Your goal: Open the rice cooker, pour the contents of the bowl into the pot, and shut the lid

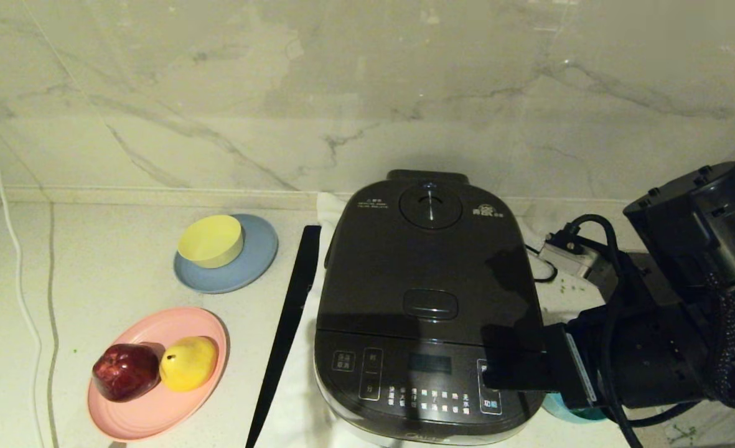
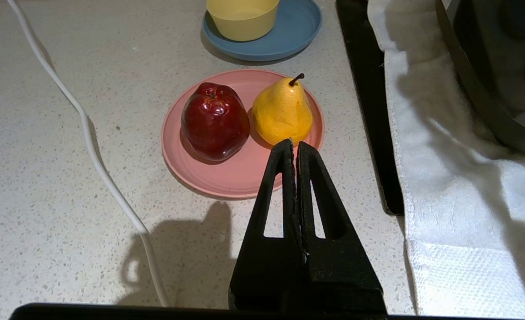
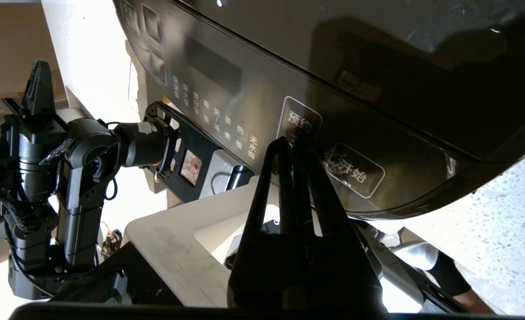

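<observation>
The dark grey rice cooker (image 1: pixel 404 379) stands in the middle of the counter with its lid (image 1: pixel 429 261) down. The oval latch button (image 1: pixel 430 304) and the round steam vent (image 1: pixel 430 205) face up. My right gripper (image 3: pixel 292 143) is shut and empty, its tips over the right end of the front button panel (image 3: pixel 226 129); it also shows in the head view (image 1: pixel 498 361). A sliver of the teal bowl (image 1: pixel 557 407) shows under the right arm. The pot and the green contents are hidden. My left gripper (image 2: pixel 295 143) hangs shut and empty over the counter beside the pink plate.
A yellow bowl (image 1: pixel 210 241) sits on a blue plate (image 1: pixel 249 267). A pink plate (image 1: pixel 155 410) holds a red apple (image 1: pixel 124 371) and a yellow pear (image 1: pixel 188 362). A black strip (image 1: pixel 286 330) and a white towel (image 2: pixel 444 178) lie beside the cooker. A white cable (image 1: pixel 15 261) runs at the left.
</observation>
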Robot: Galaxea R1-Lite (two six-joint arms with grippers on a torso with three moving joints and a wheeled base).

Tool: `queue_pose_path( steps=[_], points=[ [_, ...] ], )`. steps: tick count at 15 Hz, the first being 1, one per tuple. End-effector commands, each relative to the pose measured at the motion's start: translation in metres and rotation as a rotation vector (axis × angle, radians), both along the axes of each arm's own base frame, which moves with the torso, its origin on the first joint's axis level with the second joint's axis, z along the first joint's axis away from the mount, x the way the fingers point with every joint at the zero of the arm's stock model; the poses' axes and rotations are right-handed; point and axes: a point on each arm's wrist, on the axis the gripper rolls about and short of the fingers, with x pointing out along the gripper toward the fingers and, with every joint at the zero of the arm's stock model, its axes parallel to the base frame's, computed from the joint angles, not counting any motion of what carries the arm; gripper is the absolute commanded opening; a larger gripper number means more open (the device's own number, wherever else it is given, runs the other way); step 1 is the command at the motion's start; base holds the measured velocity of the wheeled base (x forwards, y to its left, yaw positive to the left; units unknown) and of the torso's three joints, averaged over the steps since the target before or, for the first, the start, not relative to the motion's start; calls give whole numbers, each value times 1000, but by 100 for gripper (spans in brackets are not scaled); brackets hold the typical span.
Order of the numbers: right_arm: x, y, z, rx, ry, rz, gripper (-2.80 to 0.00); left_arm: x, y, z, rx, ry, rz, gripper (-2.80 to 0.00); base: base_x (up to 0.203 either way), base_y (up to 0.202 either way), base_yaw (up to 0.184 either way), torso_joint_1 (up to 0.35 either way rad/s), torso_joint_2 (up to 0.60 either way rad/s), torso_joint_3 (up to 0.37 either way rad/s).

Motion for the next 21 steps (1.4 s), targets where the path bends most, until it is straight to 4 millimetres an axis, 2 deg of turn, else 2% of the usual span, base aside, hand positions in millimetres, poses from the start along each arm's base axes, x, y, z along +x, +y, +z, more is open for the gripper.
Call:
queue_pose_path(
  steps=[1, 21],
  points=[
    [-1, 0, -4, -8, 16, -1, -280, 1, 0, -2, 0, 6, 0, -280, 0, 0, 0, 0, 0, 0],
    [-16, -19, -1, -21, -18, -86, -280, 1, 0, -2, 0, 6, 0, -280, 0, 0, 0, 0, 0, 0]
  ],
)
